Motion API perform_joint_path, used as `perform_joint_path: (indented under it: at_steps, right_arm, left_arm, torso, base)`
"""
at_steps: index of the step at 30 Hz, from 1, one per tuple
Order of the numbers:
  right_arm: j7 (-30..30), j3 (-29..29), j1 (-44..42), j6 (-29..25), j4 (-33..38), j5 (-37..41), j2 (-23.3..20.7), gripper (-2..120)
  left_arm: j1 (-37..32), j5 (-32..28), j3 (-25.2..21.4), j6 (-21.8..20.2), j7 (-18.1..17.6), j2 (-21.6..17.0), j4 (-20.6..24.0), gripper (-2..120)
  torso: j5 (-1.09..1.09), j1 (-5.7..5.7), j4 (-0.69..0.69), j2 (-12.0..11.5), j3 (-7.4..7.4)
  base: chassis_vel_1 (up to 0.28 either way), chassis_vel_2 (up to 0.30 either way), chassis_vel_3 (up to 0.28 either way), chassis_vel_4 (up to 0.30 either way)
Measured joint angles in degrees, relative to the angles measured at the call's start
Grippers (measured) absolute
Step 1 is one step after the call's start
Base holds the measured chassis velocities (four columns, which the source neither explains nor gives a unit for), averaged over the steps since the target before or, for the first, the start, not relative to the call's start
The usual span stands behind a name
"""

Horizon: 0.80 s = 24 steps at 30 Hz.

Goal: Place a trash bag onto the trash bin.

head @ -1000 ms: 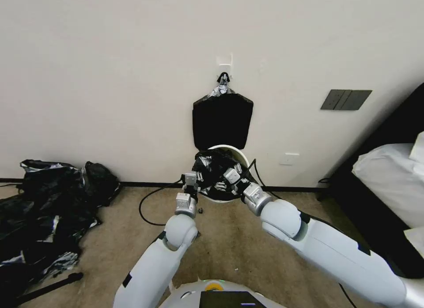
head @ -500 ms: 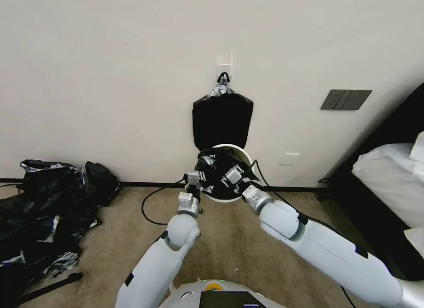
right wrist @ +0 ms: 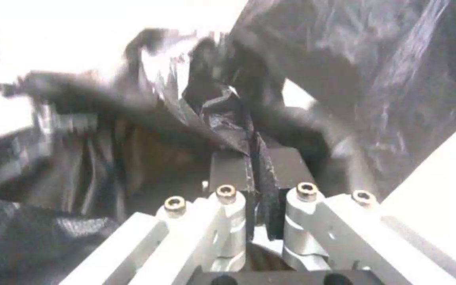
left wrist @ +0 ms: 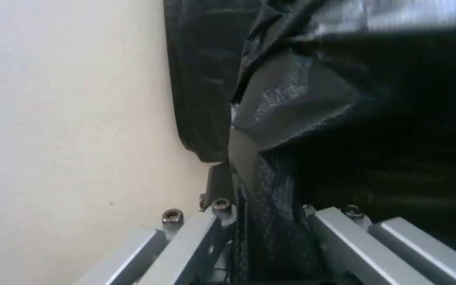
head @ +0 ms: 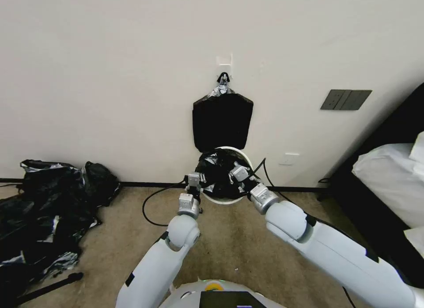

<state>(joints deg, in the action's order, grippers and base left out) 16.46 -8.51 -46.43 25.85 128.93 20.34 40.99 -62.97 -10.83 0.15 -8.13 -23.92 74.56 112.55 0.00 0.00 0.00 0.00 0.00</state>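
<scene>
The trash bag (head: 218, 173), glossy black and wrinkled, is bunched over the mouth of the cream-white trash bin (head: 240, 152), which stands against the wall; only parts of the bin's rim show. My left gripper (head: 195, 178) is shut on the bag's near-left edge, and black film (left wrist: 270, 221) runs down between its fingers. On the bag's right side my right gripper (head: 236, 172) is also shut, a fold of the bag (right wrist: 238, 134) pinched between its pads (right wrist: 230, 170). The bin's body is hidden behind the bag and my wrists.
A flat black bundle (head: 222, 121) with a knotted top hangs from a wall hook just above the bin. A heap of black plastic sheeting (head: 44, 206) lies on the carpet at left. A bed (head: 393, 184) stands at right. A black cable (head: 152, 202) loops from my left gripper to its arm.
My right gripper has moved up and to the right and shut on the bag. The left gripper has barely moved.
</scene>
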Motion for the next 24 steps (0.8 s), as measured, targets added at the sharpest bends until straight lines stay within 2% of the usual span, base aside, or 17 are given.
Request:
perform_joint_path:
  at_steps: [2, 5, 10, 13, 14, 17, 18, 20, 22, 24]
  right_arm:
    - [0.23, 0.14, 0.63, 0.06, 0.61, 1.68, -0.30, 5]
    - [1.62, -0.03, 3.44, 0.98, 1.01, 7.28, -0.49, 5]
    - [2.35, -0.23, 7.03, 1.85, 0.41, 11.99, -0.34, 5]
    - [3.28, -0.22, 9.71, 2.98, -0.77, 18.68, -0.88, 5]
    - [3.28, -0.22, 9.71, 2.98, -0.77, 18.68, -0.88, 5]
    - [4.62, 0.58, 12.24, 4.26, -1.46, 27.62, -1.90, 5]
    - [4.62, 0.58, 12.24, 4.26, -1.46, 27.62, -1.90, 5]
    - [5.71, 0.94, 14.82, 5.20, -1.77, 35.45, -2.56, 5]
    - [6.11, 1.05, 15.78, 5.42, -1.93, 37.86, -2.69, 5]
    - [6.97, 1.19, 18.51, 6.26, -2.73, 44.02, -2.95, 5]
  left_arm:
    - [-0.25, 0.58, -0.03, 0.01, 0.73, -0.13, -0.16, 1]
    - [-0.95, 2.94, -0.02, 0.22, 3.90, -0.66, -0.18, 1]
    - [-1.40, 4.77, 0.01, 0.57, 5.43, -0.89, -0.14, 1]
    - [-1.81, 6.95, -0.16, 2.15, 6.66, -1.30, -0.14, 1]
    - [-1.81, 6.95, -0.16, 2.15, 6.66, -1.30, -0.14, 1]
    - [-2.11, 9.07, -1.01, 4.69, 8.37, -1.75, -0.48, 1]
    - [-2.11, 9.07, -1.01, 4.69, 8.37, -1.75, -0.48, 1]
    - [-2.26, 10.87, -1.89, 6.83, 9.80, -1.82, -1.19, 1]
    - [-2.30, 11.25, -2.14, 7.36, 10.17, -1.84, -1.40, 1]
    - [-2.40, 11.72, -2.64, 8.52, 11.07, -1.95, -1.84, 1]
  torso:
    - [0.00, 0.00, 0.00, 0.00, 0.00]
    - [0.00, 0.00, 0.00, 0.00, 0.00]
    - [0.00, 0.00, 0.01, 0.00, 0.00]
    - [0.00, 0.00, 0.01, 0.00, 0.00]
    - [0.00, 0.00, 0.01, 0.00, 0.00]
    - [0.00, 0.00, 0.00, 0.00, 0.00]
    - [0.00, 0.00, 0.00, 0.00, 0.00]
    - [0.00, 0.00, 0.00, 0.00, 0.00]
    - [0.00, 0.00, 0.00, 0.00, 0.00]
    - [0.00, 0.00, 0.00, 0.00, 0.00]
  base:
    - [0.000, 0.000, 0.000, 0.000]
    - [0.000, 0.000, 0.000, 0.000]
    - [0.000, 0.000, 0.000, 0.000]
    - [0.000, 0.000, 0.000, 0.000]
    - [0.000, 0.000, 0.000, 0.000]
    - [0.000, 0.000, 0.000, 0.000]
    - [0.000, 0.000, 0.000, 0.000]
    - [0.000, 0.000, 0.000, 0.000]
    - [0.000, 0.000, 0.000, 0.000]
    - [0.000, 0.000, 0.000, 0.000]
